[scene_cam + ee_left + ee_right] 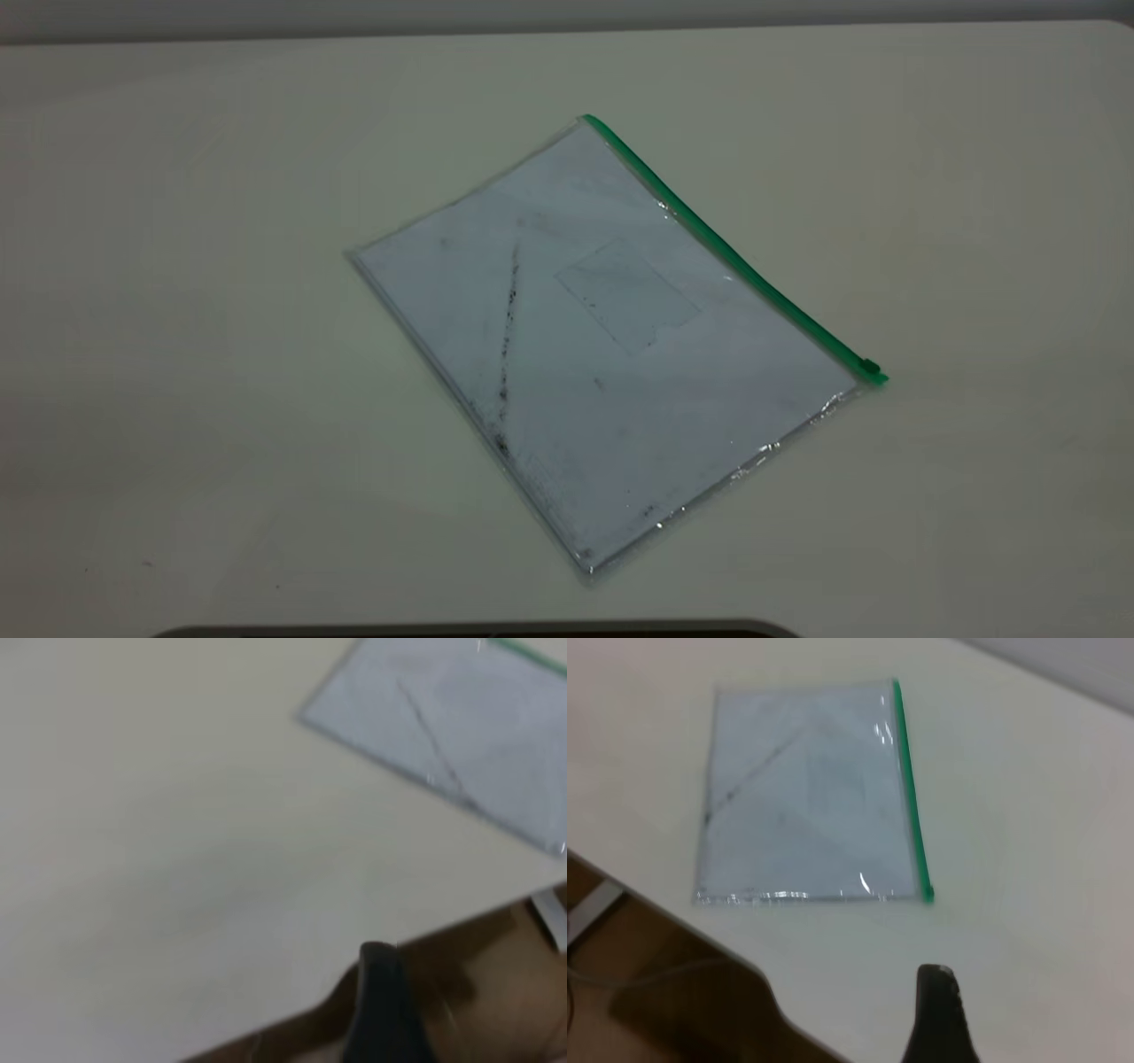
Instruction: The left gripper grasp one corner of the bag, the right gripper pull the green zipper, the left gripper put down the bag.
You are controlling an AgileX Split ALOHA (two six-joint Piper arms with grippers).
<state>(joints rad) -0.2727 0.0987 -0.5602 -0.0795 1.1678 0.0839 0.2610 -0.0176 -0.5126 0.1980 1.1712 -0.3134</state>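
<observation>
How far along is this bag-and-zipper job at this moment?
Nothing looks done. The bag lies flat on the table, the green zipper untouched, its slider at the near end. Neither the left gripper nor the right gripper holds anything. The corner grasp, zipper pull and put-down all remain.

The bag (602, 346) lies flat on the desk (177, 310), its zipper (735, 252) along the right edge, slider (871, 365) nearest.
</observation>
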